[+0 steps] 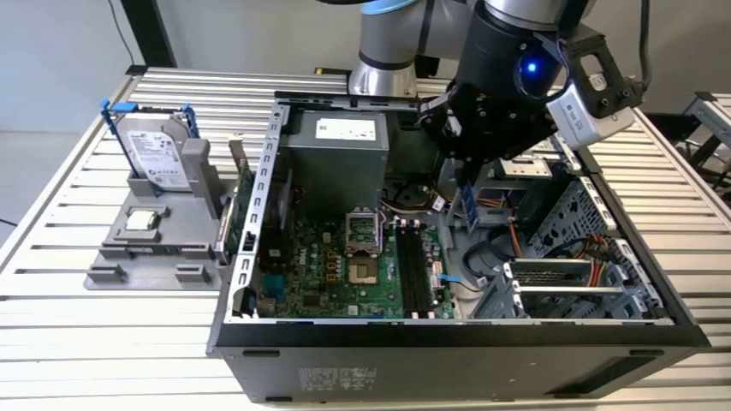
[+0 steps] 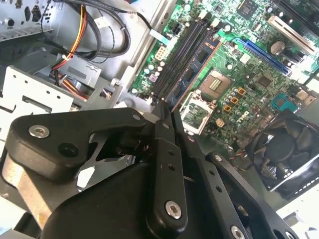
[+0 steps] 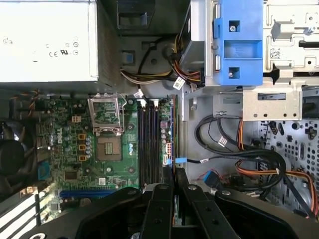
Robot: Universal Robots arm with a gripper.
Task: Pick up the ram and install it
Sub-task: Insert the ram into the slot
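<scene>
My gripper [image 1: 466, 181] hangs over the open computer case [image 1: 457, 330], shut on the ram [image 1: 466, 207], a thin dark stick that points down from the fingers. In the second wrist view the ram [image 2: 195, 69] shows its chips and runs out from the fingertips [image 2: 164, 112] beside the black memory slots [image 2: 177, 57]. In the first wrist view the ram [image 3: 174, 130] is seen edge-on, close alongside the slots [image 3: 148, 139] and apart from them. In the exterior view it hovers above the board, slightly to the exterior view's right of the slots [image 1: 413, 274].
A grey holder [image 1: 149, 248] at the exterior view's left carries a silver hard drive [image 1: 154, 154] and a small CPU chip [image 1: 140, 220]. Inside the case are the power supply [image 1: 337, 145], open CPU socket [image 1: 363, 248], fan [image 2: 284, 149], loose cables [image 3: 239, 159] and drive cage [image 1: 571, 282].
</scene>
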